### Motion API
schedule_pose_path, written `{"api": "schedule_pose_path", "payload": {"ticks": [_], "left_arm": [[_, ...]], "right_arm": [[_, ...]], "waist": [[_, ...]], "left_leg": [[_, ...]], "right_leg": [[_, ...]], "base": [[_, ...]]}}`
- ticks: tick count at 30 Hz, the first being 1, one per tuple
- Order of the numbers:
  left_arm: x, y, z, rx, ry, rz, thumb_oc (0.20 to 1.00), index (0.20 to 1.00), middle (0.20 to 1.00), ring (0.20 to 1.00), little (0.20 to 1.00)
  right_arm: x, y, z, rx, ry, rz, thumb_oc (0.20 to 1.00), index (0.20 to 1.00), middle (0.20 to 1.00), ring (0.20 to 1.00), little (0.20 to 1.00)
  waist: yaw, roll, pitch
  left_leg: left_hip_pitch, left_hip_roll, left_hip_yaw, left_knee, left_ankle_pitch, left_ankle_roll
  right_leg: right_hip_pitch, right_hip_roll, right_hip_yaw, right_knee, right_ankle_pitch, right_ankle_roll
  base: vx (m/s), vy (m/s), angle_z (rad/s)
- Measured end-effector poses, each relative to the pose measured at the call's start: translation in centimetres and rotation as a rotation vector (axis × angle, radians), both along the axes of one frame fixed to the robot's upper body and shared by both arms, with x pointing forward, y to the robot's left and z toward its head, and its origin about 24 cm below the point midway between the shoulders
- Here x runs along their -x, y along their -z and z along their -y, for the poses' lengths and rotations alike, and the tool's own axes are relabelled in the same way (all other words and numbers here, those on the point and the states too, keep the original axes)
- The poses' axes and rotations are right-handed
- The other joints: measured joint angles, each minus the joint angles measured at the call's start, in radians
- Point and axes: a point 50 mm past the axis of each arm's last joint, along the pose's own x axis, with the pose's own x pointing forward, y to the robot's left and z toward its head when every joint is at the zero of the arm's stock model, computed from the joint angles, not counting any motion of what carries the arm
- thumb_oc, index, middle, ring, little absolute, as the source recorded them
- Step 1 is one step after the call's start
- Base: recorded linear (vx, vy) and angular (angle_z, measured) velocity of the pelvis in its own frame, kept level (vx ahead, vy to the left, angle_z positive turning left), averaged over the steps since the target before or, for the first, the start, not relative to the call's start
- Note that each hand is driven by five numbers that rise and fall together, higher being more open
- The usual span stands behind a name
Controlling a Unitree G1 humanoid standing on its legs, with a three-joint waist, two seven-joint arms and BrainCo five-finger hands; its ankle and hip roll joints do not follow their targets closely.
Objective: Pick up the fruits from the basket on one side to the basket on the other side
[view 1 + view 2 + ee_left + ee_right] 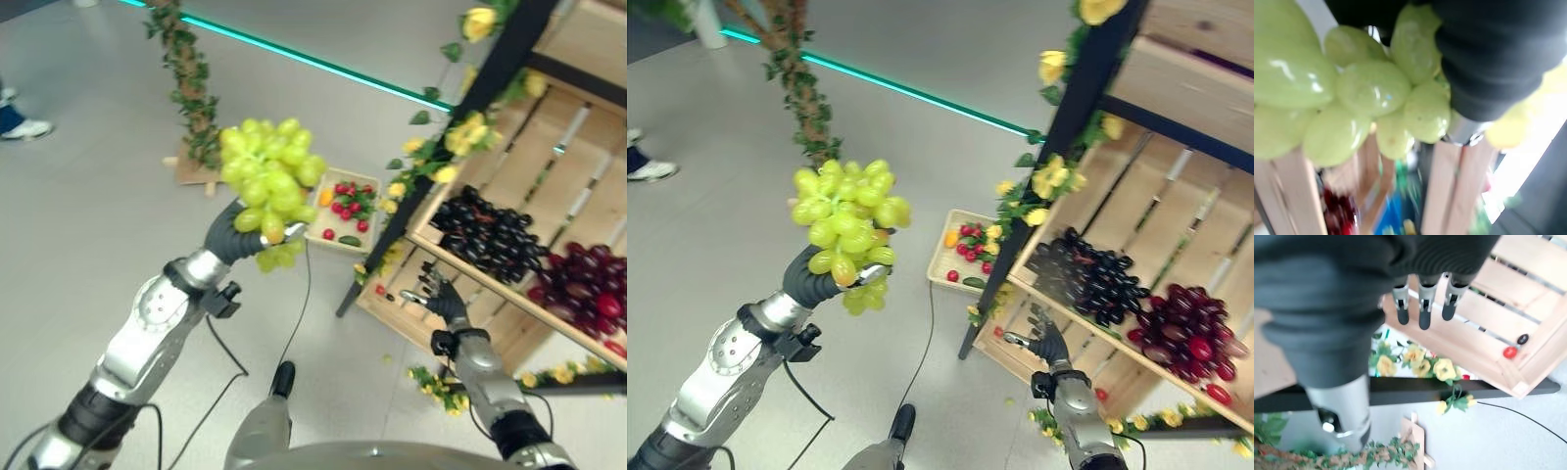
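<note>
My left hand [233, 235] is raised over the floor and shut on a big bunch of green grapes [269, 181]; up close the green grapes [1366, 93] bulge past its dark cover. On the right, a slanted wooden crate shelf [549, 166] holds a pile of black grapes [487, 235] and a pile of dark red grapes [586, 284]. My right hand [441, 299] hangs open just in front of the shelf's lower front edge, its fingers [1422, 303] straight and holding nothing.
A small tray [345, 209] of red fruit lies on the floor by a black post [431, 166] wrapped in yellow flowers. A leafy vine pole [191, 88] stands behind. A lower crate [1493, 328] holds a few small fruits. A person's shoe [27, 127] shows at far left.
</note>
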Motion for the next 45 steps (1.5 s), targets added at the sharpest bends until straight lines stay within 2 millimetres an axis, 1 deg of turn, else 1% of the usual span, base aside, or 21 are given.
{"api": "schedule_pose_path", "payload": {"ticks": [1, 2, 3, 4, 7, 9, 10, 11, 12, 14, 16, 17, 22, 28, 31, 36, 38, 39, 42, 44, 45], "left_arm": [[0.1, 0.0, 0.6, -0.012, 0.038, -0.007, 0.2, 0.2, 0.2, 0.2, 0.2], [0.1, 0.0, 0.9, -0.023, 0.054, -0.011, 0.2, 0.2, 0.2, 0.2, 0.2], [0.1, 0.1, 1.1, -0.03, 0.076, -0.018, 0.2, 0.2, 0.2, 0.2, 0.2], [0.1, 0.0, 1.3, -0.025, 0.091, -0.028, 0.2, 0.2, 0.2, 0.2, 0.2], [0.1, -0.3, 1.6, -0.033, 0.117, -0.024, 0.2, 0.2, 0.2, 0.2, 0.2], [0.2, -0.3, 1.6, -0.037, 0.126, -0.021, 0.2, 0.2, 0.2, 0.2, 0.2], [0.2, -0.3, 1.5, -0.038, 0.131, -0.026, 0.2, 0.2, 0.2, 0.2, 0.2], [0.2, -0.3, 1.5, -0.039, 0.133, -0.03, 0.2, 0.2, 0.2, 0.2, 0.2], [0.2, -0.3, 1.4, -0.046, 0.135, -0.031, 0.2, 0.2, 0.2, 0.2, 0.2], [0.2, -0.3, 1.4, -0.042, 0.142, -0.035, 0.2, 0.2, 0.2, 0.2, 0.2], [0.2, -0.2, 1.5, -0.046, 0.147, -0.038, 0.2, 0.2, 0.2, 0.2, 0.2], [0.2, -0.2, 1.5, -0.046, 0.147, -0.038, 0.2, 0.2, 0.2, 0.2, 0.2], [0.2, 0.0, 1.4, -0.039, 0.15, -0.05, 0.2, 0.2, 0.2, 0.2, 0.2], [0.4, 0.7, 1.3, -0.019, 0.14, -0.083, 0.2, 0.2, 0.2, 0.2, 0.2], [0.4, 0.7, 1.3, -0.009, 0.14, -0.087, 0.2, 0.2, 0.2, 0.2, 0.2], [0.4, 0.7, 1.7, 0.026, 0.149, -0.092, 0.2, 0.2, 0.2, 0.2, 0.2], [0.4, 0.8, 1.8, 0.032, 0.149, -0.094, 0.2, 0.2, 0.2, 0.2, 0.2], [0.4, 0.8, 1.8, 0.045, 0.147, -0.099, 0.2, 0.2, 0.2, 0.2, 0.2], [0.2, 1.4, 1.7, 0.054, 0.131, -0.126, 0.2, 0.2, 0.2, 0.2, 0.2], [-0.2, 2.0, 1.5, 0.059, 0.107, -0.151, 0.2, 0.2, 0.2, 0.2, 0.2], [-0.5, 2.4, 1.4, 0.065, 0.092, -0.169, 0.2, 0.2, 0.2, 0.2, 0.2]], "right_arm": [[0.1, 0.3, 0.0, -0.006, 0.006, -0.015, 1.0, 1.0, 1.0, 1.0, 1.0], [0.2, 0.6, 0.0, -0.007, 0.007, -0.029, 1.0, 1.0, 1.0, 1.0, 1.0], [0.4, 1.1, -0.1, -0.007, 0.002, -0.053, 1.0, 1.0, 1.0, 1.0, 1.0], [1.0, 1.7, -0.2, -0.007, -0.002, -0.081, 1.0, 1.0, 1.0, 1.0, 1.0], [2.0, 3.0, -1.1, -0.052, -0.011, -0.135, 1.0, 1.0, 1.0, 1.0, 1.0], [2.7, 3.5, -1.1, -0.061, -0.007, -0.16, 1.0, 1.0, 1.0, 1.0, 1.0], [3.6, 4.4, -0.9, -0.081, 0.02, -0.2, 1.0, 1.0, 1.0, 1.0, 1.0], [3.9, 4.9, -0.8, -0.084, 0.028, -0.226, 1.0, 1.0, 1.0, 1.0, 1.0], [4.8, 6.1, -0.6, -0.077, 0.038, -0.291, 1.0, 1.0, 1.0, 1.0, 1.0], [6.1, 7.2, -0.2, -0.073, 0.054, -0.354, 1.0, 1.0, 1.0, 1.0, 1.0], [7.4, 8.4, 0.2, -0.062, 0.074, -0.433, 1.0, 1.0, 1.0, 1.0, 1.0], [7.7, 8.5, 0.3, -0.061, 0.077, -0.441, 1.0, 1.0, 1.0, 1.0, 1.0], [8.1, 8.0, 0.8, -0.055, 0.076, -0.417, 1.0, 1.0, 1.0, 1.0, 1.0], [7.2, 6.8, 0.9, -0.063, 0.076, -0.342, 1.0, 1.0, 1.0, 1.0, 1.0], [6.9, 6.3, 1.3, -0.062, 0.091, -0.316, 1.0, 1.0, 1.0, 1.0, 1.0], [6.2, 5.6, 1.1, -0.061, 0.076, -0.273, 1.0, 1.0, 1.0, 1.0, 1.0], [5.6, 4.9, 0.9, -0.062, 0.063, -0.237, 1.0, 1.0, 1.0, 1.0, 1.0], [5.4, 4.3, 0.9, -0.062, 0.057, -0.205, 1.0, 1.0, 1.0, 1.0, 1.0], [4.7, 2.9, 0.7, -0.069, 0.048, -0.127, 1.0, 1.0, 1.0, 1.0, 1.0], [4.4, 2.2, 1.0, -0.072, 0.059, -0.089, 1.0, 1.0, 1.0, 1.0, 1.0], [4.4, 2.0, 1.3, -0.068, 0.067, -0.081, 1.0, 1.0, 1.0, 1.0, 1.0]], "waist": [[-0.016, -0.003, -0.005], [-0.007, -0.004, -0.008], [-0.018, -0.006, -0.017], [-0.038, -0.009, -0.021], [-0.057, -0.009, -0.038], [-0.074, -0.006, -0.045], [-0.091, -0.005, -0.048], [-0.094, -0.005, -0.048], [-0.076, 0.0, -0.058], [-0.093, 0.008, -0.066], [-0.087, 0.012, -0.068], [-0.091, 0.017, -0.072], [-0.115, 0.031, -0.081], [-0.126, 0.028, -0.088], [-0.122, 0.024, -0.091], [-0.151, 0.021, -0.093], [-0.154, 0.022, -0.094], [-0.172, 0.022, -0.094], [-0.177, 0.023, -0.095], [-0.181, 0.027, -0.097], [-0.196, 0.027, -0.097]], "left_leg": [[0.008, 0.008, 0.021, -0.003, -0.002, 0.0], [0.015, 0.013, 0.033, -0.006, -0.006, 0.0], [0.019, 0.016, 0.047, -0.006, -0.006, 0.0], [0.025, 0.02, 0.051, -0.007, -0.007, 0.0], [0.049, 0.029, 0.074, -0.01, -0.021, -0.003], [0.053, 0.034, 0.074, -0.01, -0.025, -0.009], [0.059, 0.039, 0.084, -0.011, -0.029, -0.011], [0.067, 0.043, 0.1, -0.011, -0.035, -0.011], [0.073, 0.048, 0.122, -0.011, -0.043, -0.012], [0.08, 0.053, 0.135, -0.012, -0.049, -0.014], [0.098, 0.058, 0.159, -0.012, -0.059, -0.016], [0.1, 0.059, 0.16, -0.012, -0.061, -0.017], [0.107, 0.069, 0.192, -0.014, -0.067, -0.019], [0.139, 0.083, 0.239, -0.026, -0.075, -0.023], [0.147, 0.093, 0.264, -0.028, -0.078, -0.026], [0.156, 0.1, 0.289, -0.029, -0.081, -0.029], [0.162, 0.103, 0.3, -0.029, -0.085, -0.029], [0.168, 0.104, 0.317, -0.029, -0.089, -0.028], [0.184, 0.106, 0.347, -0.029, -0.098, -0.027], [0.19, 0.107, 0.354, -0.029, -0.104, -0.028], [0.19, 0.107, 0.36, -0.029, -0.107, -0.027]], "right_leg": [[-0.012, -0.004, 0.021, -0.002, 0.0, -0.001], [-0.015, -0.003, 0.039, 0.002, 0.001, -0.002], [-0.018, -0.004, 0.052, 0.0, 0.004, -0.004], [-0.024, -0.006, 0.062, -0.002, 0.006, -0.005], [-0.018, -0.007, 0.095, 0.001, 0.008, -0.005], [-0.022, -0.007, 0.1, -0.002, 0.009, -0.007], [-0.023, -0.006, 0.11, -0.001, 0.009, -0.007], [-0.024, -0.006, 0.123, 0.001, 0.009, -0.007], [-0.029, -0.006, 0.149, 0.002, 0.011, -0.009], [-0.035, -0.006, 0.168, 0.001, 0.014, -0.01], [-0.035, -0.006, 0.2, 0.002, 0.015, -0.011], [-0.035, -0.006, 0.206, 0.002, 0.015, -0.011], [-0.05, -0.004, 0.24, 0.003, 0.02, -0.013], [-0.054, 0.0, 0.29, 0.003, 0.027, -0.014], [-0.058, 0.006, 0.312, 0.003, 0.03, -0.018], [-0.065, 0.01, 0.336, 0.004, 0.032, -0.02], [-0.071, 0.013, 0.357, 0.005, 0.038, -0.019], [-0.076, 0.012, 0.373, 0.008, 0.04, -0.018], [-0.082, 0.012, 0.399, 0.012, 0.044, -0.013], [-0.088, 0.012, 0.412, 0.012, 0.05, -0.011], [-0.094, 0.012, 0.424, 0.011, 0.053, -0.009]], "base": [[0.02, 0.03, -0.44], [0.02, 0.035, -0.57], [0.01, 0.03, -0.49], [0.02, 0.028, -0.41], [0.02, 0.04, -0.45], [0.03, 0.062, -0.27], [0.02, 0.057, -0.25], [0.02, 0.054, -0.5], [0.01, 0.037, -0.52], [0.03, 0.058, -0.4], [0.02, 0.04, -0.41], [0.02, 0.044, -0.35], [0.01, 0.035, -0.23], [0.0, 0.011, -0.26], [0.0, 0.004, -0.19], [0.0, 0.01, -0.17], [0.0, 0.024, -0.36], [0.0, 0.02, -0.29], [0.0, 0.021, -0.44], [0.0, 0.012, -0.33], [0.0, 0.015, -0.13]]}}
